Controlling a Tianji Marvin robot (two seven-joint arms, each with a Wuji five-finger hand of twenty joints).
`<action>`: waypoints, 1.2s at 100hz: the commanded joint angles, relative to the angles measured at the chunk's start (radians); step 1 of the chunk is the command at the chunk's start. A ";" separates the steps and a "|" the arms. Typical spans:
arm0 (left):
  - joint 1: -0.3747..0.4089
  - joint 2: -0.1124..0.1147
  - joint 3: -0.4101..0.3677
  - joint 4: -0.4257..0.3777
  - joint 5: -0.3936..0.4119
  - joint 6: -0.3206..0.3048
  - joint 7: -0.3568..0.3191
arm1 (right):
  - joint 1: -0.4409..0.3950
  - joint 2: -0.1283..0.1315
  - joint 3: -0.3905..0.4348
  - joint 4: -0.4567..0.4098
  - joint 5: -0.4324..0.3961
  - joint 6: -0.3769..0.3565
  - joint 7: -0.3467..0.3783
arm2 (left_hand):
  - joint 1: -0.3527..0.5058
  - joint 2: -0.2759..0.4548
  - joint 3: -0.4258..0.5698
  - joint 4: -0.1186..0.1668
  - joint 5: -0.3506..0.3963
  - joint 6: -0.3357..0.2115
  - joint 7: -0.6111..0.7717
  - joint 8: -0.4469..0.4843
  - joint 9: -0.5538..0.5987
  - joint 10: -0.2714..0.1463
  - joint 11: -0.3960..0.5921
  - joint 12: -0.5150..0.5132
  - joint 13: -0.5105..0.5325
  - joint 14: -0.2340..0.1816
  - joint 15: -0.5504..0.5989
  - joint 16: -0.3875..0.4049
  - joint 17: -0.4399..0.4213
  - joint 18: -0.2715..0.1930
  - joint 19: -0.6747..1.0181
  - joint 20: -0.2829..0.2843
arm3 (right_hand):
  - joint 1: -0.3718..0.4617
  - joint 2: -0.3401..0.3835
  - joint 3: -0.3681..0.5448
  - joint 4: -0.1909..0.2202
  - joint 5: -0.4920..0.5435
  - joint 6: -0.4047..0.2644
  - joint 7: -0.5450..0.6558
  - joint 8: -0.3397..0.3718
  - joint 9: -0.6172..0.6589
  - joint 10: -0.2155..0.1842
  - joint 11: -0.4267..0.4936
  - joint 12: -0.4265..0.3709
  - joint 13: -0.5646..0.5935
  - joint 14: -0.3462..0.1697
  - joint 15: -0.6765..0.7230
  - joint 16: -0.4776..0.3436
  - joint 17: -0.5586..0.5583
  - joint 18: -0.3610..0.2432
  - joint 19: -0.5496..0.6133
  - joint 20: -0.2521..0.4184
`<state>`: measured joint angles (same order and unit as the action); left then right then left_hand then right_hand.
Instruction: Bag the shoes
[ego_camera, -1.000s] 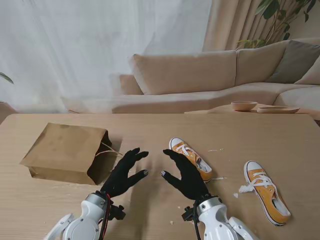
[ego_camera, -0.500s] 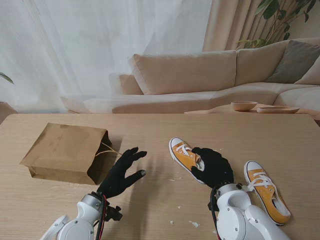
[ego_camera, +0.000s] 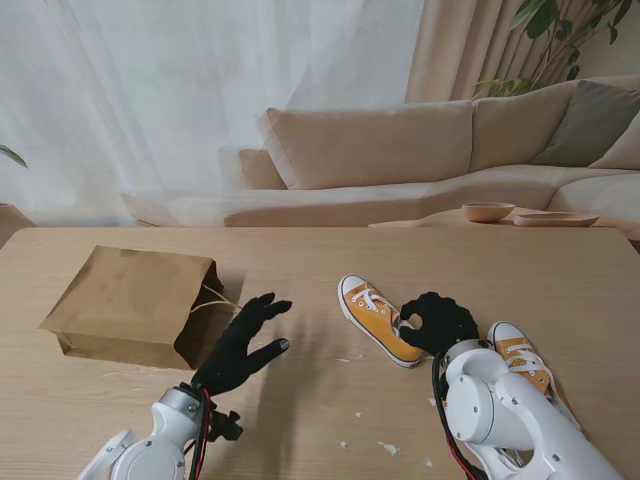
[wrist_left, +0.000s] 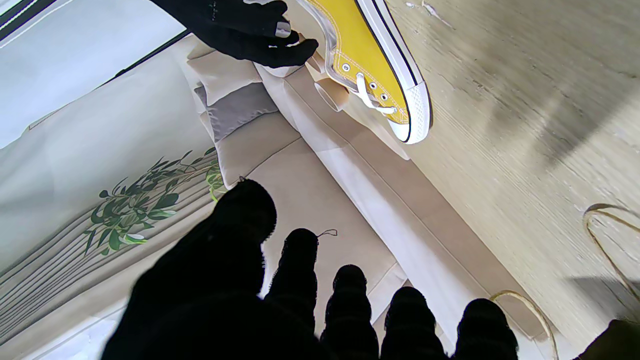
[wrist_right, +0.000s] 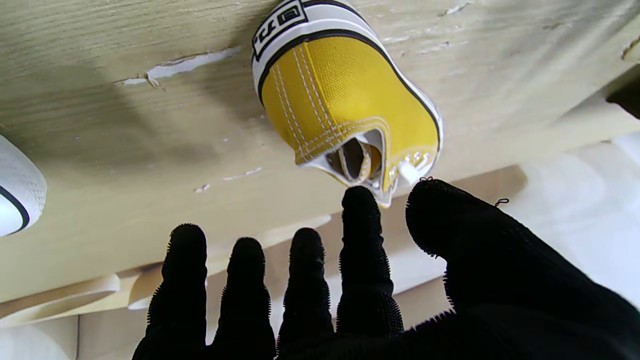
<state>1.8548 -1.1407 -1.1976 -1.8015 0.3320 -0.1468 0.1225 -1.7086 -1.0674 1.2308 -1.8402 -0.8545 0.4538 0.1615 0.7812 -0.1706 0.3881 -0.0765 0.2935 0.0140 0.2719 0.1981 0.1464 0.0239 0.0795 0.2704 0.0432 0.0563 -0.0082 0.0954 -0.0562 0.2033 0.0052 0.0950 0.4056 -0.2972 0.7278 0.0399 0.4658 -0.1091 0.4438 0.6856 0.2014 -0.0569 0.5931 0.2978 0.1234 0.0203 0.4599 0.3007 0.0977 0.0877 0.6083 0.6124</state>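
Observation:
A brown paper bag (ego_camera: 130, 300) lies on its side at the left, its mouth facing right. My left hand (ego_camera: 245, 345) hovers open just beside that mouth, fingers spread (wrist_left: 300, 300). One yellow sneaker (ego_camera: 373, 315) lies mid-table, toe pointing away from me. My right hand (ego_camera: 438, 322) is at its heel (wrist_right: 345, 110), open; the forefinger and thumb (wrist_right: 360, 210) reach the heel's opening without closing on it. The second yellow sneaker (ego_camera: 520, 355) lies to the right, partly hidden by my right forearm.
The bag's string handles (wrist_left: 605, 235) lie on the table by its mouth. White scraps (ego_camera: 385, 448) dot the near table. A bowl (ego_camera: 488, 211) and a plate (ego_camera: 556, 218) stand beyond the far right edge, in front of a beige sofa (ego_camera: 400, 150).
My right hand has swung right from the table's middle, passed over the first sneaker and settled at its heel. The left hand has barely moved.

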 joint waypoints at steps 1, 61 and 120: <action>0.003 -0.003 -0.002 -0.008 -0.004 0.002 -0.013 | 0.010 -0.004 -0.007 0.016 0.000 0.010 0.007 | 0.013 -0.004 0.019 0.010 0.013 -0.009 0.010 0.008 0.003 0.004 0.012 0.009 -0.016 -0.016 -0.005 0.018 -0.001 -0.011 -0.014 0.014 | -0.030 -0.028 0.020 -0.047 -0.007 -0.019 0.003 -0.018 -0.017 -0.001 0.000 -0.003 0.001 0.002 0.002 0.004 -0.014 -0.020 0.021 -0.021; 0.003 -0.004 -0.009 -0.012 -0.011 0.005 -0.010 | 0.174 0.012 -0.080 0.167 -0.023 0.024 0.084 | 0.012 -0.007 0.024 0.010 0.013 -0.003 0.016 0.012 0.006 0.008 0.019 0.015 -0.016 -0.012 -0.004 0.024 -0.001 -0.010 -0.014 0.019 | -0.062 -0.096 0.035 -0.071 -0.203 0.021 -0.020 -0.013 -0.014 -0.002 -0.018 -0.009 0.001 0.006 0.029 0.017 -0.007 -0.021 0.067 -0.050; -0.003 -0.007 -0.013 -0.009 -0.015 0.013 -0.003 | 0.331 -0.002 -0.182 0.355 0.130 -0.027 0.053 | 0.012 -0.007 0.026 0.009 0.015 -0.003 0.020 0.014 0.008 0.010 0.028 0.019 -0.016 -0.011 -0.003 0.030 -0.001 -0.009 -0.012 0.026 | 0.087 0.076 -0.033 -0.105 0.010 -0.295 -0.107 -0.131 -0.007 -0.053 0.132 0.048 0.041 -0.002 0.078 0.043 0.006 -0.030 0.087 -0.075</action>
<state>1.8510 -1.1430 -1.2091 -1.8047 0.3193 -0.1379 0.1293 -1.3805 -1.0474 1.0504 -1.5028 -0.7378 0.4311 0.2376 0.7812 -0.1708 0.3881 -0.0765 0.2938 0.0166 0.2799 0.2012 0.1481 0.0328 0.0922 0.2810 0.0432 0.0578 -0.0083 0.1073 -0.0562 0.2043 0.0055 0.1071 0.4283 -0.2907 0.7266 -0.0016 0.4010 -0.3078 0.2837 0.6149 0.2014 -0.0710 0.6675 0.3262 0.1369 0.0206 0.5163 0.3264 0.0981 0.0749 0.6699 0.5544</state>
